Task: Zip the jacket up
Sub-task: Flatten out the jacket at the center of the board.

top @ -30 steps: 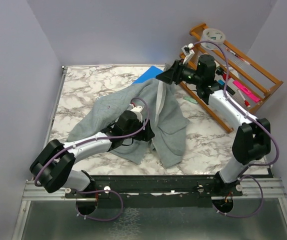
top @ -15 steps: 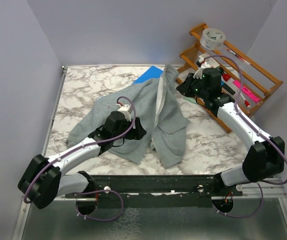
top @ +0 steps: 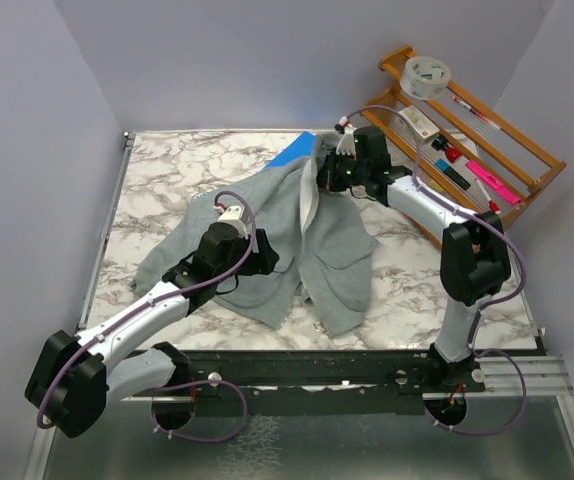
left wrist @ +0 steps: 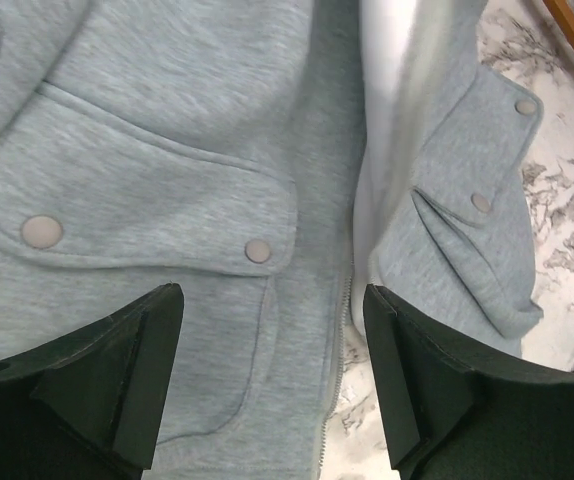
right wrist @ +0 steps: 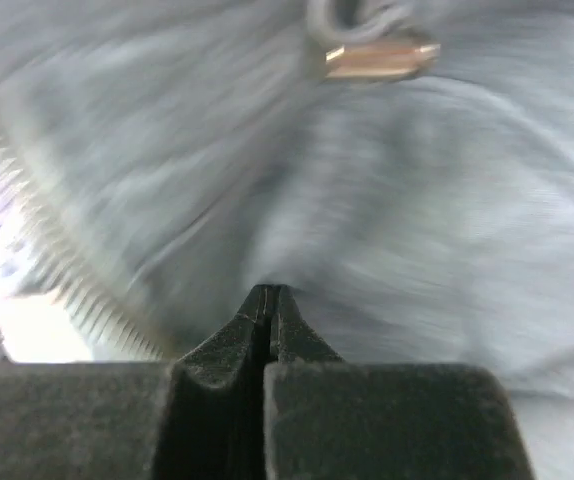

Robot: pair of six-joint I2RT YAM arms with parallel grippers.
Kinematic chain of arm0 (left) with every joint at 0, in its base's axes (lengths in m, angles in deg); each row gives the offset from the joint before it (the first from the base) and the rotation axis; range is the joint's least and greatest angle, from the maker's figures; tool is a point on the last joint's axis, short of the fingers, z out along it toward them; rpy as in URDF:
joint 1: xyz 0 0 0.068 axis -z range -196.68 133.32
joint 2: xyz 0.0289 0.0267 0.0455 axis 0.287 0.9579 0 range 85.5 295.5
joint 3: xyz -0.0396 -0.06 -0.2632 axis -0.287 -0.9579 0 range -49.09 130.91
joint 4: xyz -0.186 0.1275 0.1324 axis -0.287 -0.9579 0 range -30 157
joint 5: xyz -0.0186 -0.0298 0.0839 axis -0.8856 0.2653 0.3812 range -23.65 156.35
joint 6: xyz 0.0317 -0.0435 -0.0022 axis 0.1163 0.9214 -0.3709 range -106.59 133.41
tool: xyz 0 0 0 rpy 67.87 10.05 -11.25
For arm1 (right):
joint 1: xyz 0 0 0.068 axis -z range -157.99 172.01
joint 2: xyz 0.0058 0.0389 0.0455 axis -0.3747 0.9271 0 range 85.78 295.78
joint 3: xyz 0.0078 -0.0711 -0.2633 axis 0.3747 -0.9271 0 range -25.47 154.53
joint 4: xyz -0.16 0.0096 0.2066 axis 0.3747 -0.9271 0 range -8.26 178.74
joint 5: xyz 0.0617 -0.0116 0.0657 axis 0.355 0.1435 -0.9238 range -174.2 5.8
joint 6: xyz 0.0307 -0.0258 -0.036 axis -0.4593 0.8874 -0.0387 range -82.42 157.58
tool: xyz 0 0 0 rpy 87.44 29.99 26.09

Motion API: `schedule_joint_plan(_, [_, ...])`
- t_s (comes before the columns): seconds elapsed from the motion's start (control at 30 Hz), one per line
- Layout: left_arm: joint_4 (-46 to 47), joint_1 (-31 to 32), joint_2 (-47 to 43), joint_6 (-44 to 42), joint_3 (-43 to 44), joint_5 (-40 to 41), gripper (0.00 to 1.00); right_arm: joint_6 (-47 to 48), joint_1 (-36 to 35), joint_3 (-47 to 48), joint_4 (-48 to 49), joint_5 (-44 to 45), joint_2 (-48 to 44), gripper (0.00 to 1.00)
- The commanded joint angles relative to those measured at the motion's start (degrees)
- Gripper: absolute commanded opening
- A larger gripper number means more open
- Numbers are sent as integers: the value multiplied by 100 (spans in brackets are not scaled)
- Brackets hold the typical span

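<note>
I see the jacket (top: 337,250) lying open in the middle of the marbled table (top: 167,170), one sleeve trailing toward the near left. Its top edge reaches the far side, just beside a blue pad (top: 295,150).

My left gripper (top: 267,262) hangs over the jacket's middle with its fingers spread wide and nothing between them. Through the left wrist camera I look down past both black fingers (left wrist: 117,380) onto grey fleece. A pocket flap (left wrist: 147,190) with two round snaps (left wrist: 257,250) lies on the left. The zipper (left wrist: 342,330) runs down between the two front panels, unjoined, with pale lining (left wrist: 387,60) showing in the gap above it. A second, smaller flap (left wrist: 467,170) sits on the right panel, and bare marble shows beyond it.

My right gripper (top: 329,172) is at the jacket's far top edge, which stands a little raised there. On the right wrist camera its fingers (right wrist: 217,400) are pressed flat together, with no gap down to the tips. The fleece comes right up against those tips, but the picture is smeared, so I cannot say whether a fold is caught between them. Zipper teeth streak down the left side. A small brass-coloured piece (right wrist: 379,57) shows near the top.

A wooden rack (top: 507,150) leans at the far right, with a tape roll (top: 427,72) on its upper end.
</note>
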Motion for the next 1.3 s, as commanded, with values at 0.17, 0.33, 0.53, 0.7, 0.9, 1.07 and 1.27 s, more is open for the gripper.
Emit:
schedule_joint_plan(0.17, [-363,-198,-117,99,-119,591,79,-400,-383,-392,1200,-1935,-296,7])
schedule_joint_plan(0.33, [-359,-273,32,76,3,789,79,310,-386,-1074,-67,83,-1067,22])
schedule_joint_plan(0.53, [-408,-281,436,-212,387,969,83,554,-382,-2219,-606,880,-2324,53])
schedule_joint_plan(0.7, [-316,-281,946,-396,632,949,96,468,-382,-2986,-767,1016,-2932,82])
schedule_joint_plan(0.9, [-80,-281,1807,-474,1060,1007,99,18,-382,-3199,-14,557,-2402,86])
schedule_joint_plan(1.07, [72,-288,2479,-615,1678,1273,99,-343,-382,-2681,749,714,-1472,83])
schedule_joint_plan(1.27, [78,-376,3252,-572,2219,1387,95,-627,-354,-2086,1138,1429,-688,61])
